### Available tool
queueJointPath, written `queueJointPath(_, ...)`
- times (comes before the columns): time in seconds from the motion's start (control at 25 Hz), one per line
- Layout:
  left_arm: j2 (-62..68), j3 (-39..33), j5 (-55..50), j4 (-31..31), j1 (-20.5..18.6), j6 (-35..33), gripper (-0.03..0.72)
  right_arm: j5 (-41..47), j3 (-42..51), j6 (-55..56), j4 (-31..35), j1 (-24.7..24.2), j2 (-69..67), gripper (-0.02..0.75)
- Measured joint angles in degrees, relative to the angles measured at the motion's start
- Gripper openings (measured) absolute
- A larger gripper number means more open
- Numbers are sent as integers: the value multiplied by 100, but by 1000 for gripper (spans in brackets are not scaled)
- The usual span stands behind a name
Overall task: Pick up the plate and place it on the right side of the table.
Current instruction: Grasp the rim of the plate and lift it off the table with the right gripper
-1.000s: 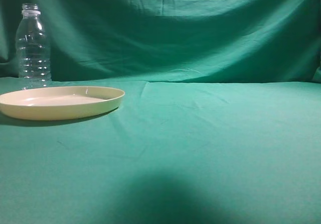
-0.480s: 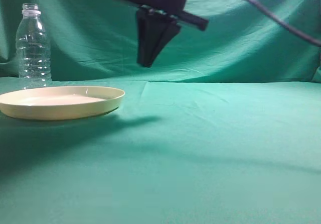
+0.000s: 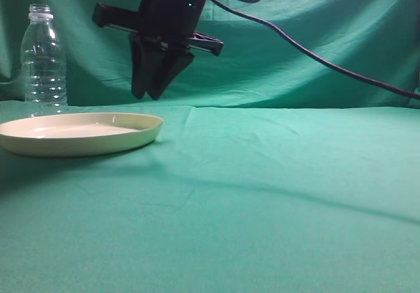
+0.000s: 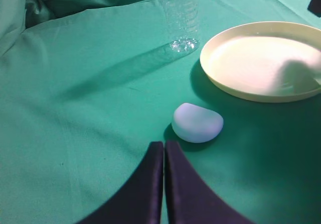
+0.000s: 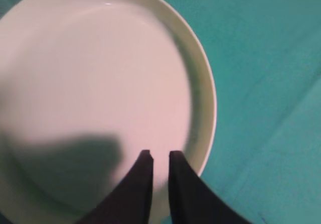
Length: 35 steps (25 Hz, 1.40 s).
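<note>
The wide, shallow, round cream-yellow plastic plate (image 3: 80, 133) lies flat at the left of the counter (image 3: 275, 194), a broad surface of wrinkled teal-green cloth. Its rim is low and smoothly rounded, its inner floor pale, glossy and bare; in the right wrist view the plate (image 5: 100, 83) fills most of the frame, with a soft dark shadow across its lower part. In the left wrist view the plate (image 4: 266, 58) sits at upper right, also partly shaded.

Behind the plate stands a clear ribbed plastic bottle (image 3: 43, 56), upright, near the plate's far edge but apart from it. A small smooth pale-blue rounded lump (image 4: 197, 122) rests on the cloth just beside the plate's near rim in the left wrist view.

The right pincer (image 3: 149, 94), black and tapering to a point, hangs in the air above the plate's right edge, touching nothing; from its wrist camera the right pincer (image 5: 160, 156) shows its fingertips slightly parted with a narrow gap between them. The left pincer (image 4: 164, 146) has its dark fingers pressed together, empty, over bare cloth.

A darker green cloth backdrop (image 3: 315, 37) with folds hangs behind.
</note>
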<state>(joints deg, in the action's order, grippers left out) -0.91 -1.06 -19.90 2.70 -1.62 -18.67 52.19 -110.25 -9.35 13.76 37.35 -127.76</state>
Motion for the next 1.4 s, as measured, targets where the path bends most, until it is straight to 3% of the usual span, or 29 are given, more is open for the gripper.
queueJointPath(0.04,0,0,0,0,0,0,0,-59,-13,-118,13,23,-38,49)
queueJointPath(0.08,0,0,0,0,0,0,0,-95,-13,-219,13,36,-63,133)
queueJointPath(0.2,0,0,0,0,0,0,0,-129,-13,-287,-128,36,-156,277)
queueJointPath(0.36,0,0,0,0,0,0,0,-154,-23,-263,-282,36,-292,286)
queueJointPath(0.4,0,0,0,0,0,0,0,-154,-23,-249,-328,36,-339,327)
queueJointPath(0.8,0,0,0,0,0,0,0,-226,-37,-149,-522,36,-601,312)
queueJointPath(0.92,0,0,0,0,0,0,0,-265,-49,-112,-500,49,-600,134)
queueJointPath(1.0,0,0,0,0,0,0,0,-323,-57,118,-476,49,-600,65)
queueJointPath(1.08,0,0,0,0,0,0,0,-291,-96,422,-575,49,-600,79)
queueJointPath(1.16,0,0,0,0,0,0,0,-115,-216,557,-719,49,-600,0)
queueJointPath(1.4,0,0,0,0,0,0,0,494,-376,562,-1231,49,-58,0)
